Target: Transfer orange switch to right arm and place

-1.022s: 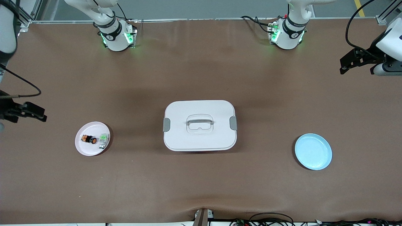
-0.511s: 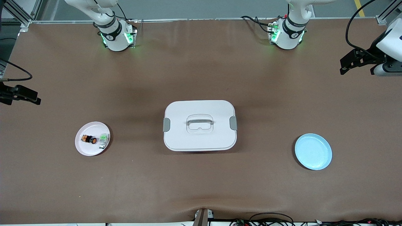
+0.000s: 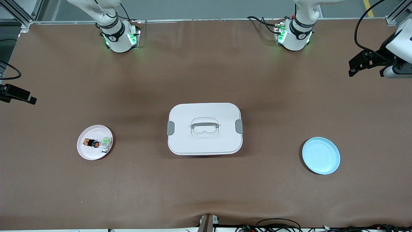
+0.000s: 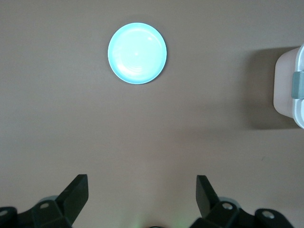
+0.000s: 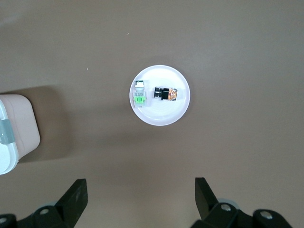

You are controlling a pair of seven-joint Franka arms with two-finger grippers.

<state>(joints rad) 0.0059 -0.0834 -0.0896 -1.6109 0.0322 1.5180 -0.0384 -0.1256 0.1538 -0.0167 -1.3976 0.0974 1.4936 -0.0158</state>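
Observation:
The orange switch (image 3: pixel 91 142) lies on its side on a small pale pink plate (image 3: pixel 87 152) toward the right arm's end of the table. It also shows in the right wrist view (image 5: pixel 165 94) on the same plate (image 5: pixel 161 116). My right gripper (image 3: pixel 20 95) hangs open and empty high over the table's edge at the right arm's end, well apart from the plate; its fingers (image 5: pixel 76 197) are spread wide. My left gripper (image 3: pixel 357 66) hangs open and empty over the left arm's end, fingers (image 4: pixel 76 194) wide apart.
A green-and-clear switch (image 3: pixel 106 143) lies beside the orange one on the pink plate. A white lidded box (image 3: pixel 205 128) with grey latches stands mid-table. A light blue plate (image 3: pixel 321 155), bare, sits toward the left arm's end and shows in the left wrist view (image 4: pixel 137 53).
My right gripper has drawn back from the pink plate toward the table's edge at the right arm's end. The left arm and the things on the table have not moved.

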